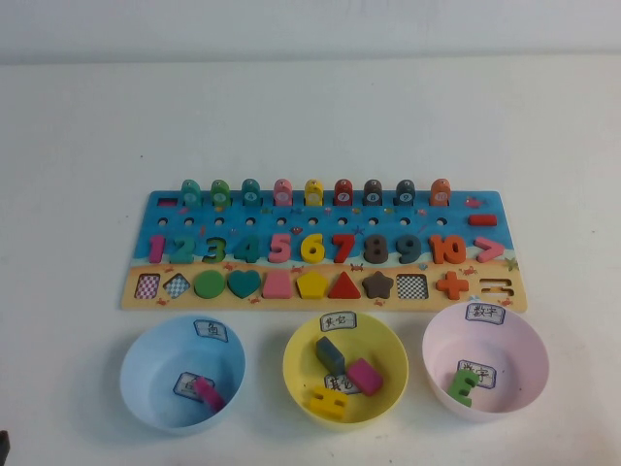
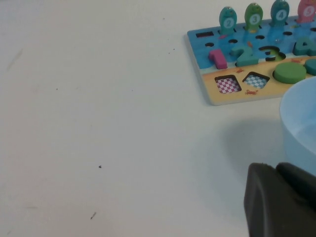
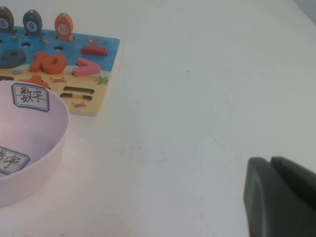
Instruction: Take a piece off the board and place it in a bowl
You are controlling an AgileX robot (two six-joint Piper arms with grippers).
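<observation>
Both arms sit low over the white table (image 1: 87, 146). The left gripper (image 2: 281, 202) hovers just beside the light blue bowl (image 2: 301, 123); only a dark corner of it shows, but its fingers are shut. Nothing is visibly in its hold. Ahead of it lies the near end of the board (image 2: 217, 96).

The right gripper (image 3: 281, 197) hangs above bare tabletop, well apart from the pink bowl (image 3: 34, 163), which lies ahead and off to one side of it. Again just a dark edge shows; its fingers are shut too, no load seen.

From the high view, the light green piece (image 1: 463, 385) lies inside the pink bowl (image 1: 485, 325), beside the label on its floor. The board (image 1: 320, 291) stands just behind the three bowls, with the yellow bowl (image 1: 344, 335) in the middle.
</observation>
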